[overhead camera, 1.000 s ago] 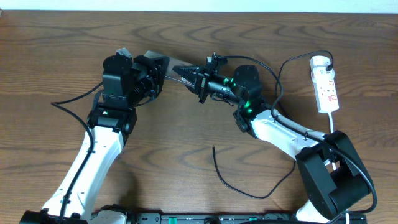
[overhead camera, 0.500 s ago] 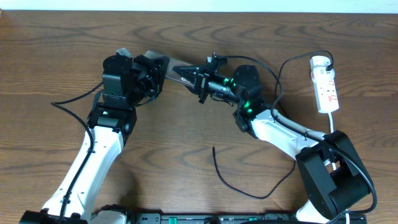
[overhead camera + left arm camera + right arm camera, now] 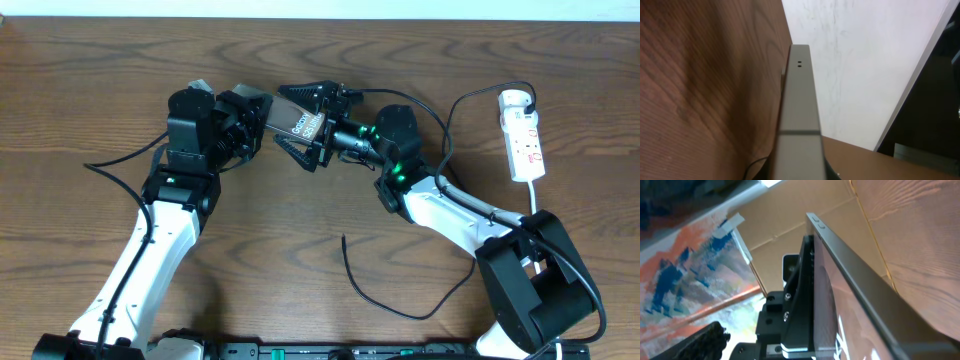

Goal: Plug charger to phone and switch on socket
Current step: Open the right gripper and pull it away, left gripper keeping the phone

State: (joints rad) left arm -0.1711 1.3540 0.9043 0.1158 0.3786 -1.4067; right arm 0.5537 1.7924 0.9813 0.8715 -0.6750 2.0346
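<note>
The brownish phone [image 3: 297, 122] hangs above the table with its white print facing up. My left gripper [image 3: 250, 115] is shut on its left end. In the left wrist view I see only its thin edge [image 3: 799, 95] running away from me. My right gripper [image 3: 284, 117] is open, one finger above and one below the phone, touching neither side. The right wrist view shows the phone [image 3: 860, 305] edge-on with a black finger beside its face. The charger's black cable ends loose on the table [image 3: 345, 240]. It loops back to the white socket [image 3: 527, 140] at the far right.
The socket's thick white cord [image 3: 533, 195] runs down toward the right arm's base [image 3: 535, 290]. A thin black lead [image 3: 115, 160] trails left of the left arm. The cable's loop [image 3: 400, 312] lies near the front edge.
My right gripper, shut at the phone's right end a moment ago, has sprung wide open, and the phone's printed face now shows. The left arm and the cable have not moved.
</note>
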